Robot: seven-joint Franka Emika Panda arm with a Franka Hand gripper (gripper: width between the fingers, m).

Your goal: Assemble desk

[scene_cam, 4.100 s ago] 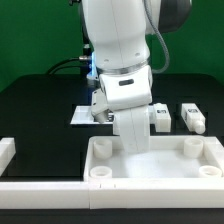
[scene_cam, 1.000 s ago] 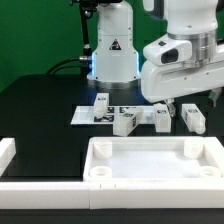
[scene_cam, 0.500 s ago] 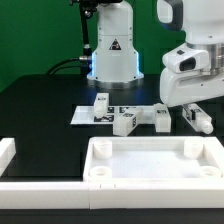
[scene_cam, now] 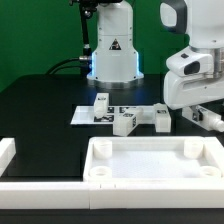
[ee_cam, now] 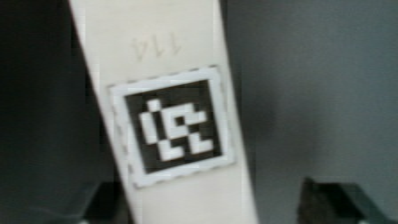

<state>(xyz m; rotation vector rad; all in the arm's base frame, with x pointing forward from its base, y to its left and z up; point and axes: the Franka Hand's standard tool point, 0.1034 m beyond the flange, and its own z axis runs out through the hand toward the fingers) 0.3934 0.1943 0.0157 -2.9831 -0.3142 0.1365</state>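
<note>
The desk tabletop (scene_cam: 150, 179) lies rim-up at the front, with round sockets in its corners. Three loose white legs (scene_cam: 100, 105) (scene_cam: 124, 122) (scene_cam: 161, 117) lie behind it. A further leg (scene_cam: 211, 118) lies at the exterior view's right, and my gripper (scene_cam: 204, 113) has come down over it. In the wrist view this leg (ee_cam: 169, 120) shows its black-and-white tag and runs between the two dark fingers (ee_cam: 89, 205). My gripper (ee_cam: 214, 205) straddles it. A dark gap still shows between the leg and one finger.
The marker board (scene_cam: 84, 116) lies flat under the legs near the robot base (scene_cam: 110, 55). Low white border walls (scene_cam: 40, 190) run along the front and at the exterior view's left corner (scene_cam: 7, 150). The table top is black.
The arm has swung to the exterior view's right and lowered over the rightmost leg. The jaws now stand on either side of that leg.
</note>
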